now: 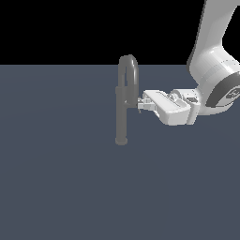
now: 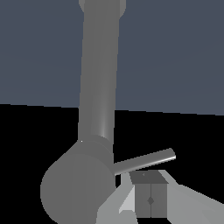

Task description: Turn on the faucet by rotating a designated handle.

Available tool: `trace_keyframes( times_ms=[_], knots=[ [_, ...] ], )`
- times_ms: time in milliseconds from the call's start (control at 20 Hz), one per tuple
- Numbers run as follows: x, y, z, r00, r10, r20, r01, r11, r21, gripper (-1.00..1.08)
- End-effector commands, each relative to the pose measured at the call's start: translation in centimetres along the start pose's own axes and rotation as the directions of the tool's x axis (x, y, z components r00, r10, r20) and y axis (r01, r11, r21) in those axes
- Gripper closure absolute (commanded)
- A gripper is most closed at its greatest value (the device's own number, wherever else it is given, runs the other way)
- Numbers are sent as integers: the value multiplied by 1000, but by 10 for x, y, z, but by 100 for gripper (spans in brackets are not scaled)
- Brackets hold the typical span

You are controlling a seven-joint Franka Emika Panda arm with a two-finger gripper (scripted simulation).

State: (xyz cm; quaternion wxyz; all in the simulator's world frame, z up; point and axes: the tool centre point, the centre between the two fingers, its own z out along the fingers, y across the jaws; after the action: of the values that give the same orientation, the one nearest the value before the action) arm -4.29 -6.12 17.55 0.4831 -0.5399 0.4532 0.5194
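A: What sits closest to the wrist camera?

B: The gripper (image 2: 151, 199). Its two dark pads (image 2: 143, 197) lie flat against each other, with only a thin seam between them, so the fingers are pressed together and pinch nothing.

A: And just past the pads?

B: The handle (image 2: 146, 160), a thin grey rod with a lighter end. It juts sideways from the collar (image 2: 76, 188) and passes just beside the closed fingertips. I cannot tell whether they touch it.

A: Then the faucet itself?

B: The faucet (image 2: 98, 74) fills the wrist view beyond that: a big rounded collar close in, then the straight pipe running away toward the grey floor (image 2: 175, 52).

A: How does it look from the outside camera?

B: There the faucet (image 1: 123, 105) stands upright on the floor (image 1: 56, 178), about the middle of the picture, its arched top reaching just above the floor's far edge into the black backdrop. The collar (image 1: 123, 96) is midway up the pipe.

A: And the arm?

B: The white arm (image 1: 213, 70) comes in from the exterior view's right, and the gripper (image 1: 140, 105) lies level, pointing at the collar's side. Its tips are right against the collar region, on the exterior view's right of the pipe. The handle is too small to make out there.
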Motion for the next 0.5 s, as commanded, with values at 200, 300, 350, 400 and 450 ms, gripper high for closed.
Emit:
trace_keyframes(
  times_ms=[200,300,350,400,450],
  knots=[
    [25,-6,0,1000,25,-3,-25,1000,7,108],
    [34,-7,0,999,36,-4,-36,999,10,108],
    [39,-8,0,999,41,-4,-41,999,11,108],
    [44,-9,0,999,46,-5,-46,999,13,108],
    [49,-10,0,999,51,-5,-51,999,14,108]
  ],
)
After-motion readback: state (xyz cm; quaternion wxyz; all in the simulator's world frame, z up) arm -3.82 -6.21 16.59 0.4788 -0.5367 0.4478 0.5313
